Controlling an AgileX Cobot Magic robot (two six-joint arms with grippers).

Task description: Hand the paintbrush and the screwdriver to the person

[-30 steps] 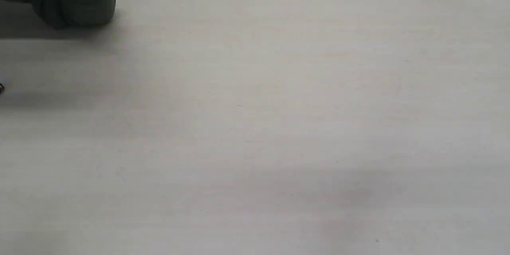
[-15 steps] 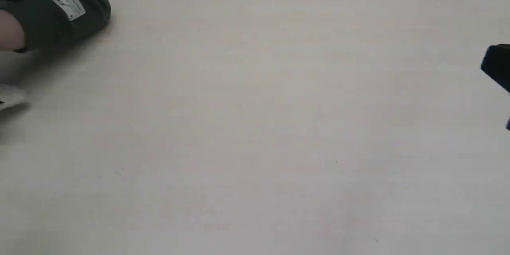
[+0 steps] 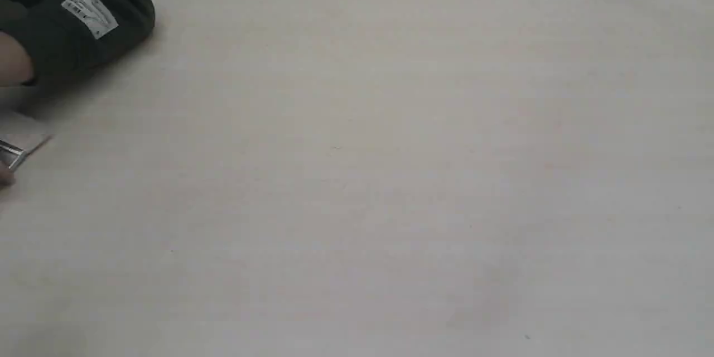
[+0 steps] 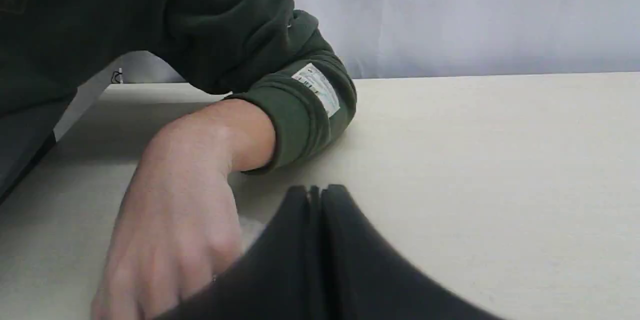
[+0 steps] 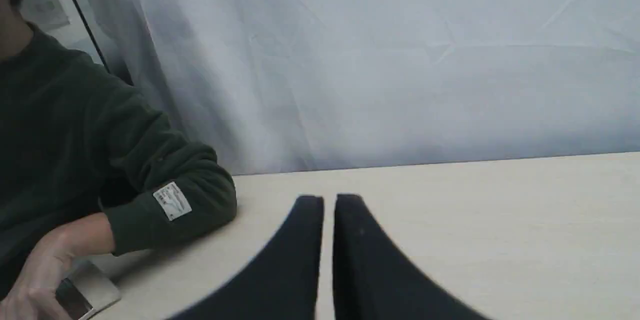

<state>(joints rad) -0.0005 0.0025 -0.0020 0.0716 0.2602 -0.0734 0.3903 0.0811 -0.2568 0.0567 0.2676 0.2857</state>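
Note:
The person's dark green sleeve lies on the table at the far left, and their bare hand rests close beside my left gripper, which is shut with nothing in it. The paintbrush is in the person's hand, showing its silver ferrule and pale bristles. It also pokes in at the left edge of the exterior view as the paintbrush. My right gripper hangs above the table, fingers together and holding nothing. The screwdriver is out of view. Neither gripper shows in the exterior view.
The pale table fills the exterior view. A grey-white curtain hangs behind its far edge. The person's torso sits at the table's left end.
The black arm part at the right edge has left the exterior view. The brush's ferrule and bristles have come further in at the left edge. The sleeve has barely shifted.

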